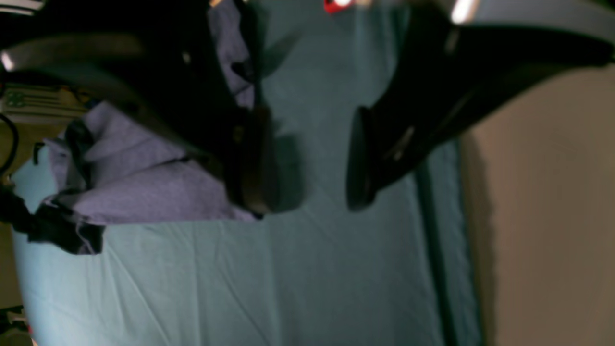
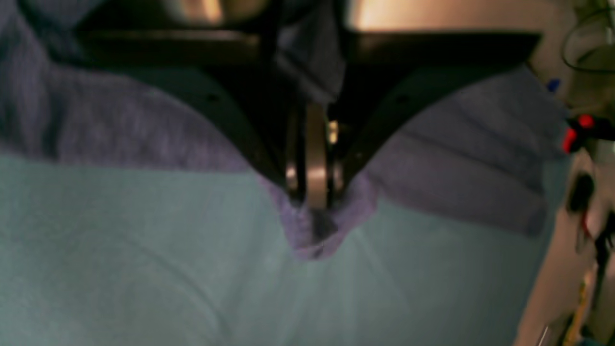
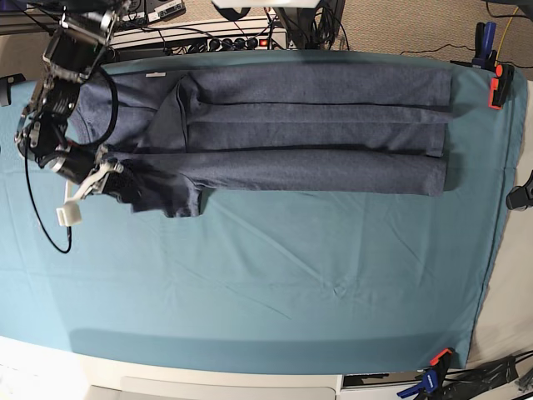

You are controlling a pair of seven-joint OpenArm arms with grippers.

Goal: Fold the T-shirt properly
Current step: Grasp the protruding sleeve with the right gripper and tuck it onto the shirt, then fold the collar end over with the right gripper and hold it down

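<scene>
T-shirt point(image 3: 300, 125) lies lengthwise along far side of counter point(image 3: 275, 283), sides folded inward. Right gripper point(image 2: 312, 202) jaws shut, pinching shirt edge. Left gripper point(image 1: 307, 158) jaws partly open, holding nothing, above bare cloth. Advice: keep pinch firm, carry edge across evenly, avoid dragging tablecloth.

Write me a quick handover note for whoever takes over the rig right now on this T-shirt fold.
Right gripper: shut on a pinch of the T-shirt at its sleeve end, well above the teal tablecloth.
Left gripper: open, empty, over bare tablecloth beside the shirt; only its tip seen in the base view.
T-shirt: lies lengthwise along the far side of the table, both long sides folded in to a narrow band.
Done: lengthwise folds.
Left: probably settle the sleeve end, release, then fold the band across its length.
</scene>
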